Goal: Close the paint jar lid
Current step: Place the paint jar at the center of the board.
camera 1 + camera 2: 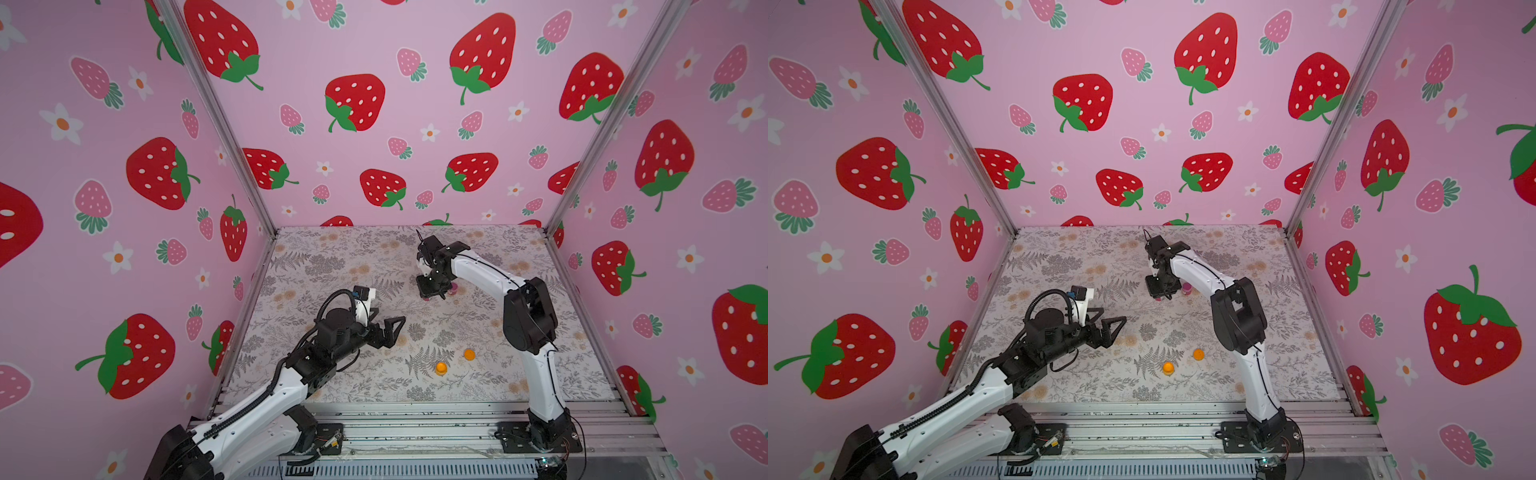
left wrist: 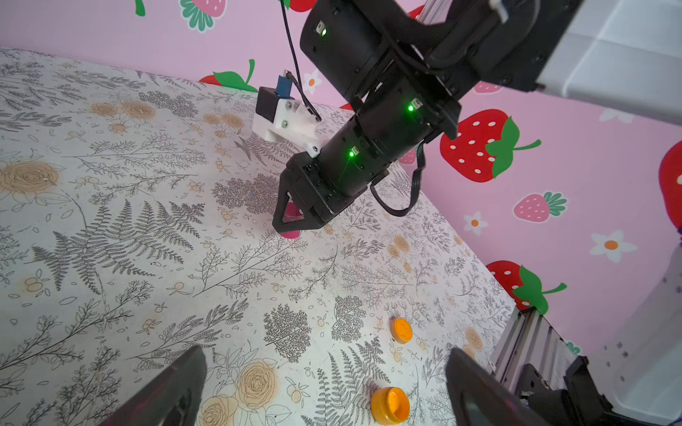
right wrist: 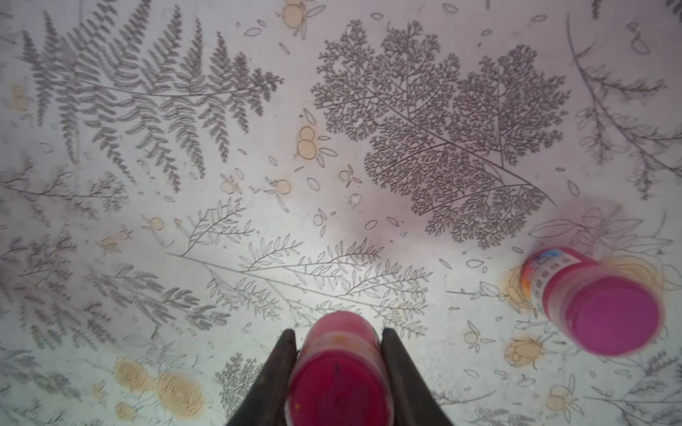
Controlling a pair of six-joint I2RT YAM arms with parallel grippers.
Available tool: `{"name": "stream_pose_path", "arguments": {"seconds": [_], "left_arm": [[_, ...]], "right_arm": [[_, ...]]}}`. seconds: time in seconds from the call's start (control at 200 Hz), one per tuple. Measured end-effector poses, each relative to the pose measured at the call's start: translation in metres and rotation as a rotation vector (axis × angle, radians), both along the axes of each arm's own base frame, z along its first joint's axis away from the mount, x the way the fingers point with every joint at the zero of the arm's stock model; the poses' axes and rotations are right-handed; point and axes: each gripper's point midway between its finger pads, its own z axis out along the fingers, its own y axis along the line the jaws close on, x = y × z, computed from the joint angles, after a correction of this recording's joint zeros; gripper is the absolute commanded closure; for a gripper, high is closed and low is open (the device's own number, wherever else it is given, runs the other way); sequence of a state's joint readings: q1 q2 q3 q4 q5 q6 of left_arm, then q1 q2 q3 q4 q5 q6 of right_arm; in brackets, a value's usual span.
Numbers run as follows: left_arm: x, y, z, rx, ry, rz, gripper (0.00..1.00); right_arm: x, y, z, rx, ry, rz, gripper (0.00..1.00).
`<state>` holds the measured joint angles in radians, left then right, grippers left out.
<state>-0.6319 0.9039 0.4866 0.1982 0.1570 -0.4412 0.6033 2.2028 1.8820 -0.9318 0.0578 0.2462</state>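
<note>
**Right gripper clamps a red paint jar at the far side of the table**

Right gripper (image 3: 338,332) points straight down, and its two dark fingers (image 3: 273,372) press on opposite sides of a small red paint jar (image 3: 339,383). Left gripper (image 2: 324,353) hangs over the left part of the table with its jaws spread wide and nothing between them.

The table (image 1: 332,257) is covered in a pale sheet printed with grey ferns and tan flowers. Pink walls (image 1: 374,62) with red strawberries and white blossoms enclose it on three sides, and a ribbed metal rail (image 1: 415,419) runs along the front.

The red jar stands upright on the sheet beneath the right gripper, far from the rail. A pink jar (image 3: 594,302) with a magenta lid stands just beside it, apart from the fingers. Well apart, near the rail, sit an orange pot (image 1: 441,368) and a flat orange cap (image 1: 469,354), near each other but not touching.

The red jar is a short cylinder with a flat red top. The wrist view does not show whether that top is a lid or open paint.
</note>
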Motion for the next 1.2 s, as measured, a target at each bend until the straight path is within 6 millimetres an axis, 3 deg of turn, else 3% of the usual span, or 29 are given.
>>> {"name": "stream_pose_path", "arguments": {"seconds": [0.27,0.425,0.485,0.605,0.745,0.9,1.021,1.096,1.196], "left_arm": [[-0.003,0.002,-0.008,0.02,0.028,0.0,0.01],[-0.004,0.003,-0.004,0.016,0.015,-0.001,0.01],[-0.005,0.004,-0.003,0.019,0.011,-0.003,0.01],[-0.005,0.006,-0.008,0.039,0.03,0.009,0.01],[-0.004,0.01,-0.013,0.05,0.054,0.031,0.01],[-0.004,0.01,-0.012,0.042,0.06,0.034,0.01],[-0.005,0.009,-0.012,0.033,0.066,0.028,0.01],[-0.005,0.007,-0.012,0.031,0.07,0.02,0.01],[-0.006,0.004,-0.011,0.026,0.074,0.001,0.01]], "right_arm": [[0.019,-0.009,-0.03,-0.029,-0.007,-0.034,0.64],[0.025,-0.009,-0.031,-0.02,-0.021,-0.045,0.49],[0.026,-0.008,-0.031,-0.016,-0.025,-0.051,0.38],[0.022,-0.01,-0.025,0.001,-0.043,-0.059,0.29],[0.003,-0.021,0.009,0.033,-0.074,-0.063,0.25],[-0.02,-0.028,0.086,0.16,-0.199,-0.052,0.23],[-0.055,-0.039,0.132,0.273,-0.276,-0.019,0.23],[-0.083,-0.049,0.138,0.321,-0.29,0.001,0.23],[-0.125,-0.065,0.124,0.369,-0.269,0.025,0.23]]}}
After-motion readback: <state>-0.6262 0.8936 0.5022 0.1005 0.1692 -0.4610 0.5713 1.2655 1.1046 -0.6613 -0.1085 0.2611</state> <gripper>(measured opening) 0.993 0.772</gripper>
